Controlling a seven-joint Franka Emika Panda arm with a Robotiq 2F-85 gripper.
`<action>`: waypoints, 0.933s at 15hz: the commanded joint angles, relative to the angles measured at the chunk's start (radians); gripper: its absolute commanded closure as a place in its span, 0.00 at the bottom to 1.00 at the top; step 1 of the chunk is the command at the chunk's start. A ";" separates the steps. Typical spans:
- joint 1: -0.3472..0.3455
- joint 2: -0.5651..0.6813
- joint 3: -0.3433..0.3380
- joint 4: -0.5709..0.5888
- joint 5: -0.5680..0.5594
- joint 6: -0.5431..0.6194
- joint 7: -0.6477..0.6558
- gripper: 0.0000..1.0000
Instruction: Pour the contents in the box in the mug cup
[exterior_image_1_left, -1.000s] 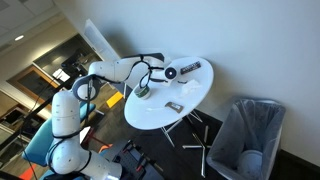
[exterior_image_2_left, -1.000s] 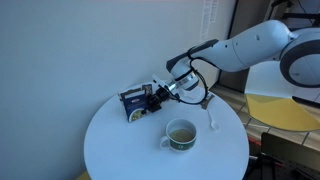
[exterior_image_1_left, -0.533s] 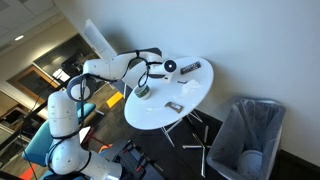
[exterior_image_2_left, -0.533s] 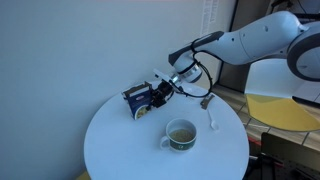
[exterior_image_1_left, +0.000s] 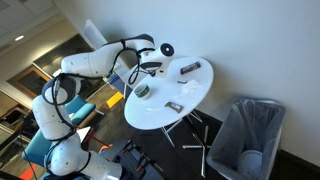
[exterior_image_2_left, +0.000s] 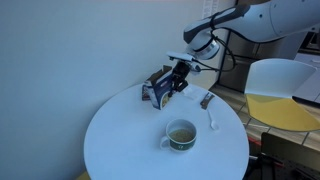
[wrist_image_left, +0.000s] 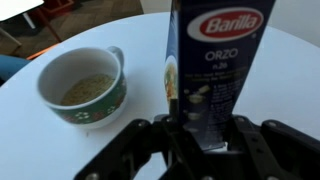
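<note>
The gripper (exterior_image_2_left: 177, 73) was clenched on the box (exterior_image_2_left: 158, 88), its jaws pressed against the carton's lower sides in the wrist view. The box was dark blue with a red-and-white Barilla badge and the word ORZO beneath it. In an exterior view it hung tilted over the far part of the table (exterior_image_2_left: 105, 150), close to the edge nearest the wall (exterior_image_2_left: 70, 50); whether its lower corner touched the tabletop could not be told.

The mug cup (exterior_image_2_left: 181, 134) stood upright near the middle of the table, apart from the box and on the side toward the near edge. In the wrist view it lay just beside the carton, white inside with a green band, its handle turned toward the box, and a layer of pale grains covered its bottom.

A flat dark oblong (exterior_image_1_left: 190, 67) with white marks lay near the table's edge by the wall; a small grey piece (exterior_image_1_left: 172, 105) lay flat near the opposite edge, well apart from the mug cup. The white arm (exterior_image_1_left: 95, 62) reached in over the table's edge from the robot's base.

Off the table, a dark bin (exterior_image_1_left: 262, 120) stood on the floor with a pale bluish cup (exterior_image_1_left: 250, 158) inside it; a yellow surface (exterior_image_2_left: 285, 108) showed beyond the table's edge.
</note>
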 joint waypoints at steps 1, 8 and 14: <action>-0.014 -0.117 -0.034 -0.052 -0.156 -0.167 0.002 0.87; -0.008 -0.218 -0.068 -0.046 -0.510 -0.312 -0.030 0.87; -0.023 -0.186 -0.058 -0.012 -0.517 -0.309 -0.037 0.62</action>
